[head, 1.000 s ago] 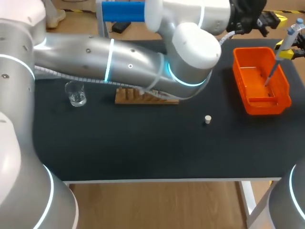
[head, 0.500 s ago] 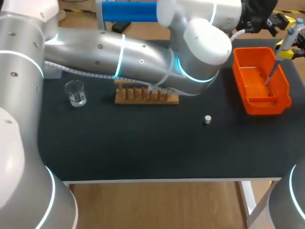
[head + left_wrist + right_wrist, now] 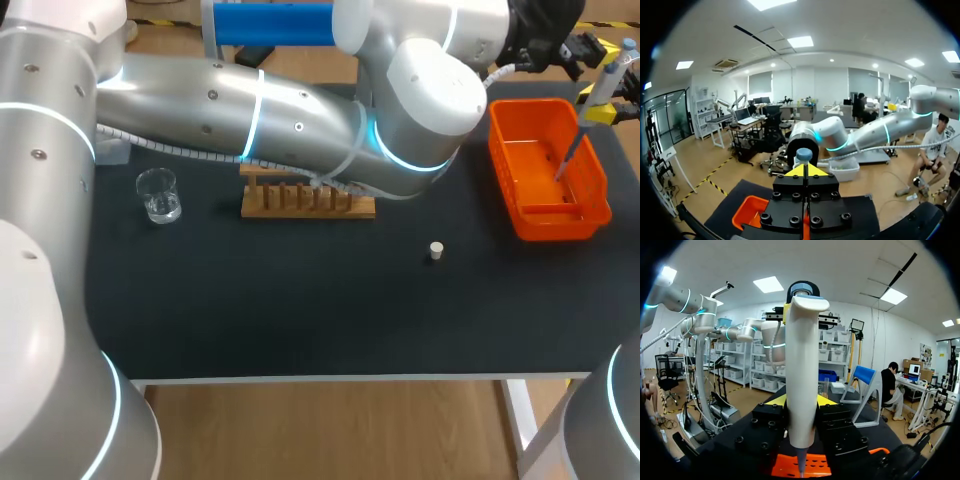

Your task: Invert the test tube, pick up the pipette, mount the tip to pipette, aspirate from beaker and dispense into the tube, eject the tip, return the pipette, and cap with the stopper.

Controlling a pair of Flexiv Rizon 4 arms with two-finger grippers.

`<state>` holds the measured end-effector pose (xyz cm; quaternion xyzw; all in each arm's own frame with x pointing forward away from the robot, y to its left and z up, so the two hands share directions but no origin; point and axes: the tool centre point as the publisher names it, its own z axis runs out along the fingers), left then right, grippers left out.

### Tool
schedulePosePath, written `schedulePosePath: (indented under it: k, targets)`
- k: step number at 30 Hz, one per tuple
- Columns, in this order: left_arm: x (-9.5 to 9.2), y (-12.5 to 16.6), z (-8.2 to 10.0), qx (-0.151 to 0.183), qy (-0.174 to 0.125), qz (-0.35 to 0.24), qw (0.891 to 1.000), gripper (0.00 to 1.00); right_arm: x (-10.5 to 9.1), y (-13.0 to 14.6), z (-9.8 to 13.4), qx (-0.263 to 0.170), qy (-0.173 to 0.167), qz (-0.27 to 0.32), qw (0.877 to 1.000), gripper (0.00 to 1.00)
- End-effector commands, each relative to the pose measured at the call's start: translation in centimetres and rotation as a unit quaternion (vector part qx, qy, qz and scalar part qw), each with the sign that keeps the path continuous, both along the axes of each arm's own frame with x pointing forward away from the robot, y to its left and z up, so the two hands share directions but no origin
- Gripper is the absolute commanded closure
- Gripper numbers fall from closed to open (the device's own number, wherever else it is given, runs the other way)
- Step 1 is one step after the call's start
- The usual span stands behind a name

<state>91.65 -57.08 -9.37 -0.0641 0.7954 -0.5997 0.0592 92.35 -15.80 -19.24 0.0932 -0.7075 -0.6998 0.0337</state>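
The right tool [image 3: 801, 401] is clenched on the white, blue-capped plastic pipette [image 3: 801, 365]. It grips the body, with the thin point aimed down into the orange plastic basket [image 3: 560, 222] at the right end of the black tabletop [image 3: 300, 310]. The left tool [image 3: 805, 170] has its yellow tips pressed together with nothing between them. It sits just beside the pipette's round blue plunger button [image 3: 804, 154] — whether it touches the button I cannot tell.

This looks like the tip-eject step, though whether a tip sits on the point is too fine to see. The risk I judge lies in the push. A press off the button's centre could tilt the pipette in the right tool's grasp or slide it downward, and a tilted point could drop the tip outside the basket's wall. The two tools are also close enough to knock together.

Well apart from all this stand the small white stopper [image 3: 435, 250], the wooden peg rack [image 3: 305, 203] and the clear glass beaker [image 3: 158, 195].
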Motion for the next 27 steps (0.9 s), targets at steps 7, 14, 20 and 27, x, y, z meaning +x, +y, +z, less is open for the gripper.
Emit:
schedulePosePath:
  k: [7,14,20,27]
  targets:
    - [0.17,0.03,-1.16,-0.108,-0.012,-0.002,0.994,1.0,0.21,-0.22,-0.05,0.0,0.0,0.004,1.0,1.0]
    - [0.22,0.02,-1.46,-0.106,-0.009,-0.002,0.994,1.0,0.21,-0.22,-0.05,0.0,0.0,0.004,1.0,1.0]
    - [0.23,0.03,-1.59,-0.107,-0.007,-0.002,0.994,1.0,0.21,-0.22,-0.05,0.0,0.0,0.004,1.0,1.0]
    - [0.28,0.03,-1.73,-0.106,-0.005,-0.003,0.994,1.0,0.21,-0.22,-0.05,0.0,0.0,0.004,1.0,1.0]
